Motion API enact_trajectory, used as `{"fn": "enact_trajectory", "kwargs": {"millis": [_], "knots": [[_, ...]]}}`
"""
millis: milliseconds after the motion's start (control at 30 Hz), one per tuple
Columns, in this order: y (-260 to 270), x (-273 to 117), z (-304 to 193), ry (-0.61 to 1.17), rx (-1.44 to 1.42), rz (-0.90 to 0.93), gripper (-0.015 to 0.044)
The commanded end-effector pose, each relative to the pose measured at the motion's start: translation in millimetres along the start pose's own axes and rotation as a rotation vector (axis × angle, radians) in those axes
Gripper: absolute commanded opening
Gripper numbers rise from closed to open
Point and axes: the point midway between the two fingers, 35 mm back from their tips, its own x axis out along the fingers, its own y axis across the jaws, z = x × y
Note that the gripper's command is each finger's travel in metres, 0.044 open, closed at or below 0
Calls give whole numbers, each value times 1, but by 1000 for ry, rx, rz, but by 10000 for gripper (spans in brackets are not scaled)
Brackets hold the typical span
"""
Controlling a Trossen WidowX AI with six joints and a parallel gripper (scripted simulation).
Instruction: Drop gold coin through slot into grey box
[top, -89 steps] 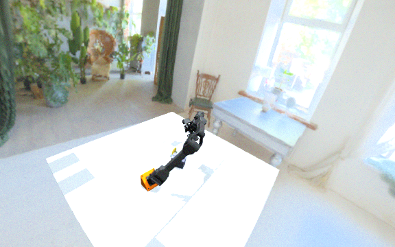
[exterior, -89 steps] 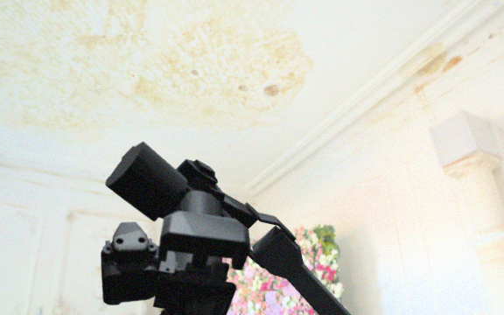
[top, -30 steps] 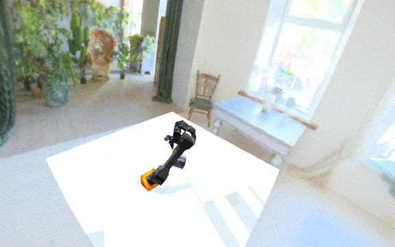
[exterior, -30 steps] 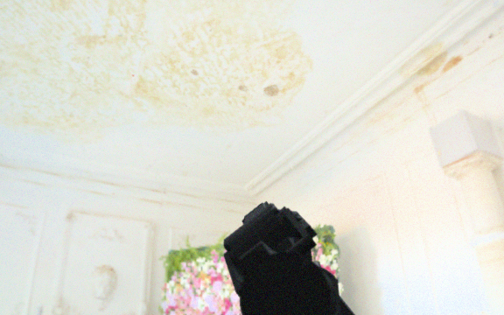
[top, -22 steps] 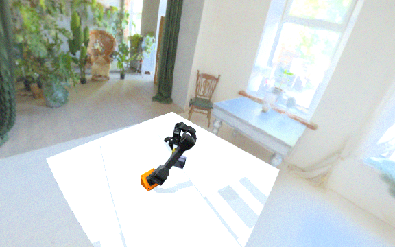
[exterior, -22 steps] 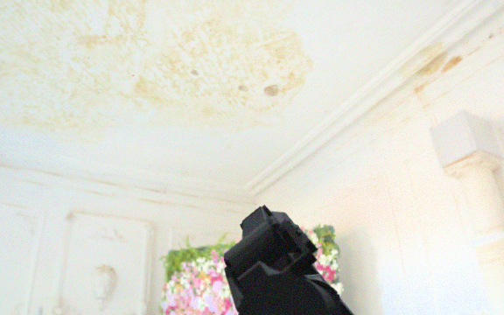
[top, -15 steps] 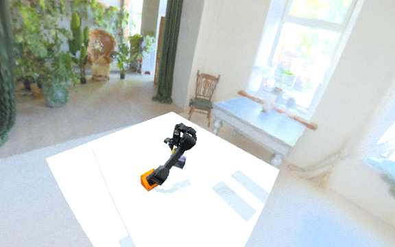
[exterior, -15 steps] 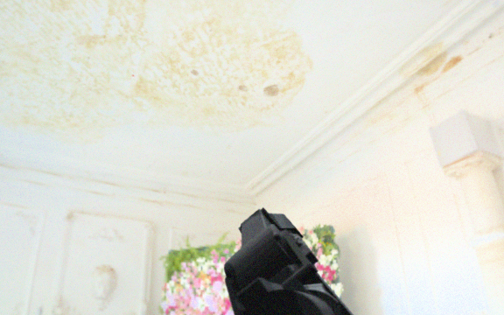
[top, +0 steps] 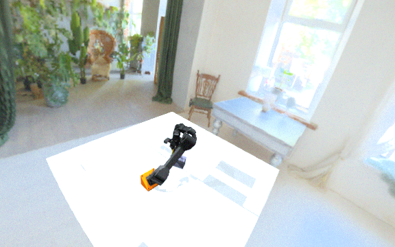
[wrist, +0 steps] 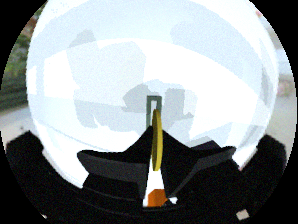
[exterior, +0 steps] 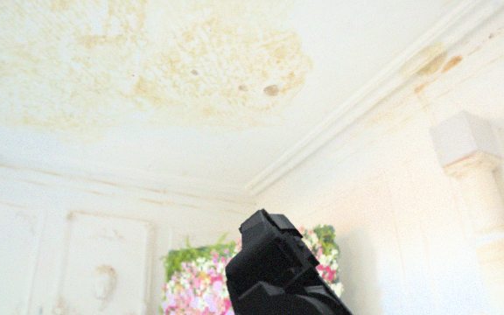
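Observation:
In the wrist view my gripper (wrist: 153,128) is shut on the thin gold coin (wrist: 157,145), which I see edge-on as a narrow yellow strip between the black fingers. The coin's far end meets the small dark-green holder (wrist: 154,98) on the white table; I cannot tell whether the coin still rests in it. In the top view the black arm (top: 170,161) reaches from its orange base (top: 146,182) up and back over the table, and the wrist (top: 184,135) hides the coin and holder. The grey box (top: 182,162) shows partly behind the arm.
The white table (top: 115,206) has edges on all sides, with floor beyond. The exterior view shows only a black part of the arm (exterior: 274,271) against the ceiling and a wall with flowers.

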Motion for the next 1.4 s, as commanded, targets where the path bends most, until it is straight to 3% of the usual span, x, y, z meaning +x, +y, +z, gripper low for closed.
{"fn": "enact_trajectory", "kwargs": {"millis": [0, 1367], "knots": [[0, 0, -1, 2, -8, -6, 0], [1, -94, -1, 2, 44, -3, 0]]}}
